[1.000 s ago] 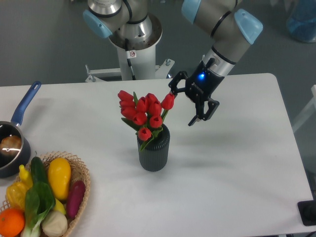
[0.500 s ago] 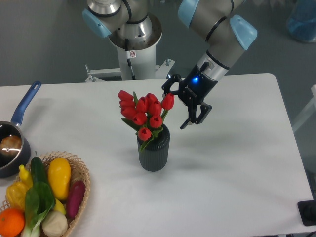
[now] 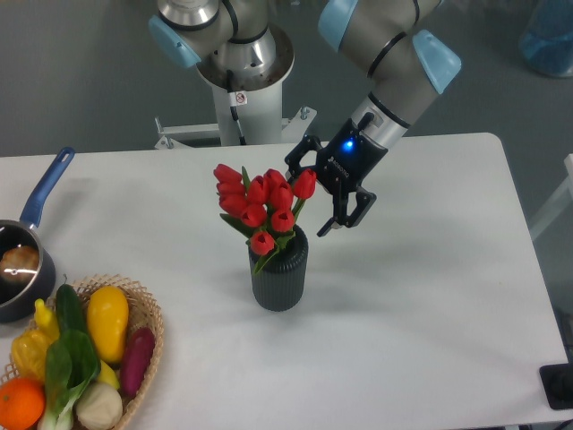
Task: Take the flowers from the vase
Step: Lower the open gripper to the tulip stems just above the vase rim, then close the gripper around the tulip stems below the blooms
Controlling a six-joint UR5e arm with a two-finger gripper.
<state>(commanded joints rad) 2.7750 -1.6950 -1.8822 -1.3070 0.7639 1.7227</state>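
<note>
White tabletop (image 3: pixel 430 296), smooth and matte, rounded at the far right corner; grey floor behind it and the robot's pedestal base at the far edge.

One vase (image 3: pixel 279 274): short dark grey cylinder, vertical ribs on the side, round mouth, upright near the tabletop's middle. One bunch of flowers (image 3: pixel 261 205) stands in it: about nine red tulip heads counted, closed and egg-shaped, with green leaves and stems going down into the mouth. One head (image 3: pixel 305 184) rises highest on the right side of the bunch.

One claw (image 3: pixel 315 192), black, two fingers, a blue light lit on its body. It is spread wide and holds nothing. One finger (image 3: pixel 296 159) sits at the far side of the rightmost tulip head, the other (image 3: pixel 344 213) is on the near right, above the tabletop and just beside the vase rim. Whether either finger touches a petal cannot be told. The arm has grey segments with pale blue joint caps.

At the left edge: one dark pan (image 3: pixel 20 271) with a blue handle, something pale brown inside. At the near left corner: one woven wicker basket (image 3: pixel 149 330), round, holding produce: several yellow pieces, one orange, one purple, one pale round one, green leafy pieces.
</note>
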